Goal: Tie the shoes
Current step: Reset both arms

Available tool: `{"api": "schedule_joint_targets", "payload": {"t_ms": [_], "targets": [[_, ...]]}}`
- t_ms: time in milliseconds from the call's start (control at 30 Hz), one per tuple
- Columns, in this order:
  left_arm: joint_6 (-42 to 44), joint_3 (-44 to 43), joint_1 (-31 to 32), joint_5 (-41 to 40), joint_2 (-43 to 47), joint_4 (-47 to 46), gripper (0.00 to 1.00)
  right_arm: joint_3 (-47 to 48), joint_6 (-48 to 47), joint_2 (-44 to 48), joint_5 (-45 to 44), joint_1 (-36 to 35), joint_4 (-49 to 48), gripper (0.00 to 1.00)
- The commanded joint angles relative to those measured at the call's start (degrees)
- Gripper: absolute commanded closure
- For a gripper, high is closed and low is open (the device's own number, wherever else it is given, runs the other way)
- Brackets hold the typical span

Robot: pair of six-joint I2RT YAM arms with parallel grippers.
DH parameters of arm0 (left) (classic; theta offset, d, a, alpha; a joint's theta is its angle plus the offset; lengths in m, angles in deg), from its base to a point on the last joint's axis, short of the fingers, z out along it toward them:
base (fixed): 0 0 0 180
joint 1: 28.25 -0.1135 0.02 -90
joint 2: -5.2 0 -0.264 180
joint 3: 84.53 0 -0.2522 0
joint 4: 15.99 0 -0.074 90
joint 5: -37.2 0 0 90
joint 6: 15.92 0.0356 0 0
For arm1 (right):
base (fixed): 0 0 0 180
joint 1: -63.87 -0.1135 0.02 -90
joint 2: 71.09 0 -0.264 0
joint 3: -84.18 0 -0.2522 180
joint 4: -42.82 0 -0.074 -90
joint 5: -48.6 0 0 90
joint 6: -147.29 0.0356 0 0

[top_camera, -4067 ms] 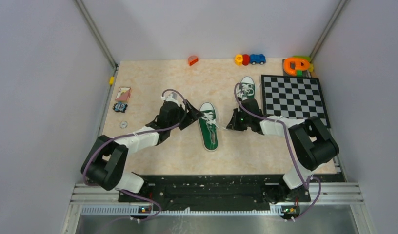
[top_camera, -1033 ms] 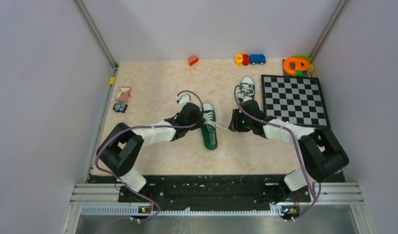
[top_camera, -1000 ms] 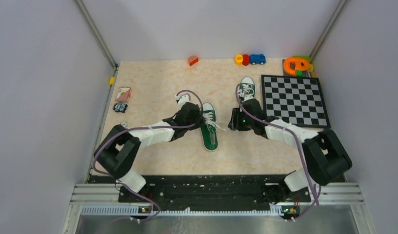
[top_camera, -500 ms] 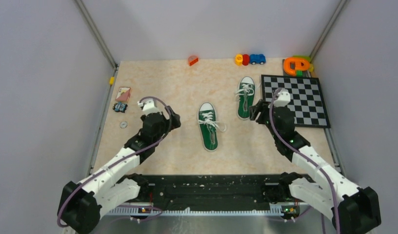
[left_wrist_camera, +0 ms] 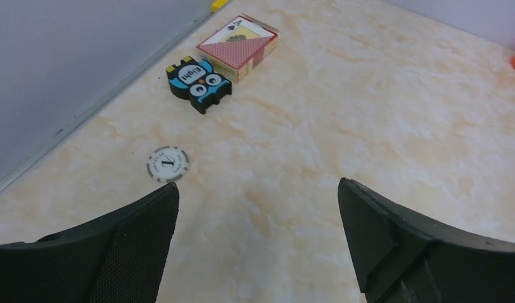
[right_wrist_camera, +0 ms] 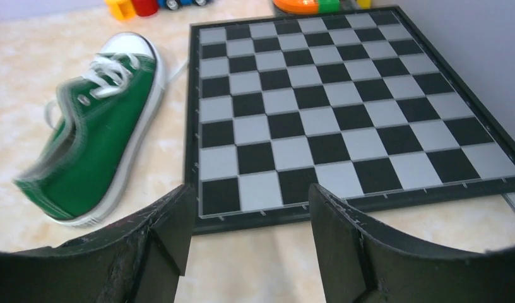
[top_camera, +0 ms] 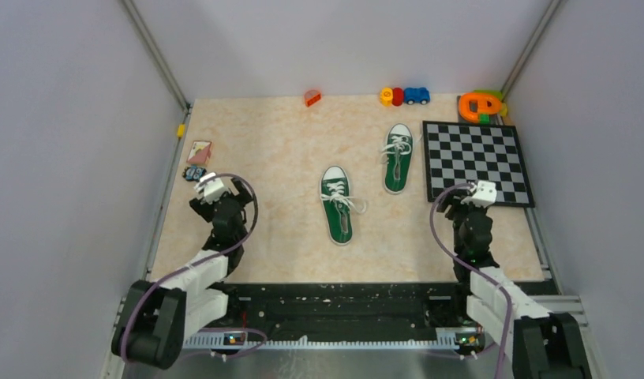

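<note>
Two dark green shoes with white toe caps and white laces lie on the table. One shoe (top_camera: 335, 207) is in the middle, with a lace end trailing off its right side. The other shoe (top_camera: 398, 158) lies beside the chessboard and also shows, blurred, in the right wrist view (right_wrist_camera: 94, 145). My left gripper (top_camera: 220, 195) is drawn back at the near left, far from both shoes, and stands open and empty over bare table (left_wrist_camera: 256, 189). My right gripper (top_camera: 461, 204) is at the near right, open and empty (right_wrist_camera: 252, 189), just before the chessboard's near edge.
A chessboard (top_camera: 477, 162) (right_wrist_camera: 343, 95) lies at the right. A poker chip (left_wrist_camera: 167, 164), an owl toy (left_wrist_camera: 198, 77) and a card box (left_wrist_camera: 238, 47) lie by the left wall. Small toys (top_camera: 404, 96) and an orange piece (top_camera: 312, 98) line the far edge.
Both arms have pulled back from the middle shoe, the left to the left and the right to the right. The right gripper has opened and let go of the laces.
</note>
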Motion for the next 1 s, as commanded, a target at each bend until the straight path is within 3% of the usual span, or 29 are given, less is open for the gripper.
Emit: {"api": "schedule_joint_targets", "payload": {"t_ms": [0, 33, 167, 300, 433, 467, 567, 633, 700, 967], "targets": [[6.5, -2.44, -5.12, 1.21, -7.33, -15.96, 0.01, -4.73, -5.27, -5.31, 7.53, 4.59, -21.28, 0.33], [8.5, -2.55, -6.24, 2.72, -9.11, -19.43, 0.02, -4.6, -5.09, -7.32, 7.78, 4.7, -23.23, 0.33], [12.72, -3.84, -8.87, 10.4, -10.82, -18.81, 0.06, -3.09, -4.85, -19.67, 4.8, 4.69, -30.55, 0.33], [12.13, -5.03, -11.11, 13.12, -18.23, -19.81, 0.07, -2.37, -4.51, -29.88, 4.7, 4.71, -39.86, 0.33], [14.38, -3.08, -12.42, 21.56, -26.22, -31.07, 0.06, -1.17, -4.17, -37.14, 2.98, 4.71, -44.33, 0.32], [13.65, -3.42, -12.83, 21.47, -26.16, -29.58, 0.06, -0.45, -4.35, -38.0, 2.57, 4.67, -44.85, 0.32], [12.98, -4.52, -13.77, 22.19, -28.01, -29.51, 0.02, 4.31, -3.42, -37.29, 1.8, 4.68, -33.88, 0.29], [12.32, -4.94, -13.92, 22.56, -27.35, -27.08, 0.04, 4.03, -3.38, -37.51, 1.22, 4.71, -35.04, 0.25], [12.83, -4.7, -13.94, 22.52, -27.75, -28.49, 0.04, 4.02, -3.21, -37.53, 0.85, 4.68, -34.96, 0.06], [12.76, -4.71, -13.99, 22.63, -27.67, -28.29, 0.02, 4.0, -3.39, -37.53, 0.96, 4.7, -34.81, 0.04]]}}
